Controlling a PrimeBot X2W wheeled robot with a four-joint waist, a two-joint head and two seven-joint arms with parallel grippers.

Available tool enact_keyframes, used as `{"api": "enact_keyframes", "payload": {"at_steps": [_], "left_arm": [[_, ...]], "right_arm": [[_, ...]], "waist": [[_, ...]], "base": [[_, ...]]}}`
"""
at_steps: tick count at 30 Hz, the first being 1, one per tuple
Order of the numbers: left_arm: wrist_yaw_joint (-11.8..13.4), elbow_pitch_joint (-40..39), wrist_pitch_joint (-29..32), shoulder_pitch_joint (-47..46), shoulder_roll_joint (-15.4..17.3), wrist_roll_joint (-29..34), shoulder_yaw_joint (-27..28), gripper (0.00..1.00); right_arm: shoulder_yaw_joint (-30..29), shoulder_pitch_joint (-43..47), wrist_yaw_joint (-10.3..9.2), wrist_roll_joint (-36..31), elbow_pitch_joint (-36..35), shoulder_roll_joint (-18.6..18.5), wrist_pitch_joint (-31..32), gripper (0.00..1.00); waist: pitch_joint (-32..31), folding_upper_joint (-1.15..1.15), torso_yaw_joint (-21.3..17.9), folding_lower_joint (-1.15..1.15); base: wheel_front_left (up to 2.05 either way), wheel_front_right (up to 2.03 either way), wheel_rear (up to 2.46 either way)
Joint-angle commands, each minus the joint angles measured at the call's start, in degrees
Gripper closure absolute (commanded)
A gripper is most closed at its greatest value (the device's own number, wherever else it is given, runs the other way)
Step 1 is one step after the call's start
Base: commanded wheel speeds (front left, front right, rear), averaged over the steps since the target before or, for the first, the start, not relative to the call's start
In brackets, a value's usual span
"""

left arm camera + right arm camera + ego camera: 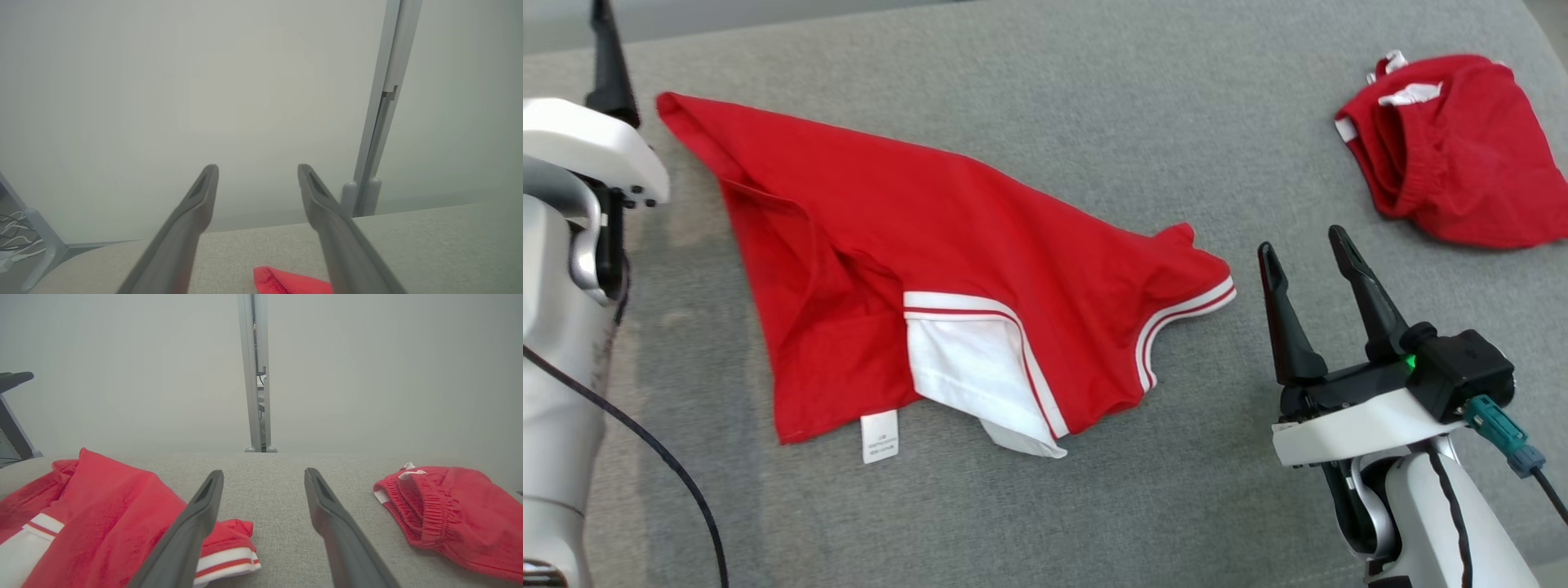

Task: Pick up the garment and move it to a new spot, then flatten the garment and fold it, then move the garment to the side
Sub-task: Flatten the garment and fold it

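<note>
- Red shirt [980,245] lies centre-left of the head view on the grey upholstered surface [1094,98], spread out but crooked: one corner stretched twd the upper left, striped hem at centre-right
- Left gripper [257,171]: jaws apart, nothing betw them; in its wrist view a red shirt corner [286,281] lies on the fabric below, at the bottom edge
- Right gripper [1298,243]: jaws apart & empty, lower right of the head view, just beside the shirt's striped hem [1176,327] but not touching
- Step, as I read it: flattening, w/ the shirt already set down and no fold made yet
- Next move prob needs both grippers on opposite edges, pulling outward to take out the bunched fold at centre-left and the turned-over white panel [968,359]
- Red shorts [1462,155] (elastic waistband, white trim) sit crumpled in the upper right, well apart from the shirt
- Hard to tell: print on the care label [880,437] is too small to read; sleeves and neckline can't be picked out, likely tucked under
- Cut off: the left arm's forearm fills the left edge of the head view, w/ one dark finger at the top left corner; the shirt runs off the left edge in the right wrist view
</note>
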Motion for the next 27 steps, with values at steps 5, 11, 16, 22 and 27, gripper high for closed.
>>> {"api": "enact_keyframes", "payload": {"at_steps": [5,11,16,22,27], "left_arm": [[-1.1,-12.2,-0.1,8.8,-2.8,3.9,3.8,0.0],[-1.4,-26.2,-0.1,22.0,-7.1,8.8,7.2,0.0],[-2.2,-32.4,-0.1,30.2,-10.2,11.4,8.9,0.0],[-3.6,-36.4,-0.1,39.4,-14.4,13.5,11.4,0.0],[-4.2,-37.4,-0.1,44.7,-16.4,14.8,12.4,0.0]], "right_arm": [[-1.5,2.1,0.02,-1.1,0.0,-0.3,0.0,0.0],[-2.4,4.3,0.02,-2.1,0.1,-0.3,0.0,0.0],[-2.6,5.5,0.02,-2.5,-0.2,-0.6,0.0,0.0],[-2.1,7.3,0.02,-2.6,-0.5,-1.2,0.0,0.0],[-1.3,8.4,0.02,-2.6,-0.5,-1.3,0.0,0.0]], "waist": [[-5.1,0.0,4.1,0.0],[-8.6,0.0,6.8,0.0],[-10.0,0.0,8.3,0.0],[-11.9,0.0,9.8,0.0],[-12.8,0.0,10.3,0.0]], "base": [[0.0,0.0,0.0],[0.0,0.0,0.0],[0.0,0.0,0.0],[0.0,0.0,0.0],[0.0,0.0,0.0]]}}
